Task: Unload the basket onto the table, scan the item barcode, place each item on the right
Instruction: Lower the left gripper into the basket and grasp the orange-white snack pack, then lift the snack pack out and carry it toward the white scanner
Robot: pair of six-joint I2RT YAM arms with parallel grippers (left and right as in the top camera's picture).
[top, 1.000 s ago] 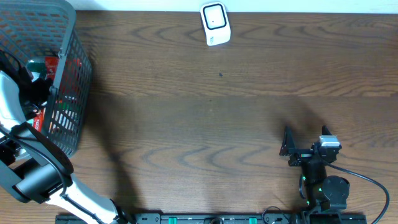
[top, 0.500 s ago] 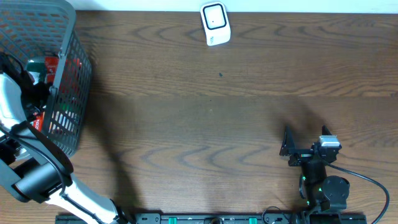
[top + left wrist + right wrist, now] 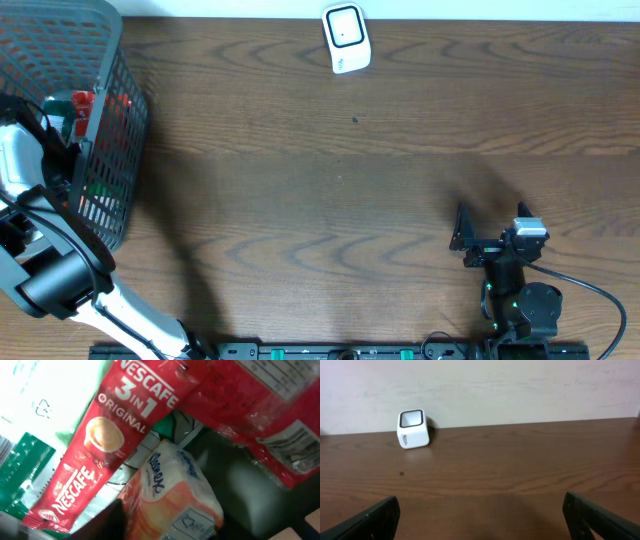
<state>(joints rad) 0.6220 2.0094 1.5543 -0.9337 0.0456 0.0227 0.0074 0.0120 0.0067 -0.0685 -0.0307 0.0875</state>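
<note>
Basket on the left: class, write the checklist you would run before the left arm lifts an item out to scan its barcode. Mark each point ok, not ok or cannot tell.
1. Left arm inside the basket: ok.
2. Items before the wrist camera, Nescafe sachet and orange-and-white pack: ok.
3. Hold on any item: cannot tell.
4. Barcode found: cannot tell, print blurred.
5. Scanner standing unobstructed on the table: ok.
6. Right gripper open, parked away from the basket: ok.
</note>
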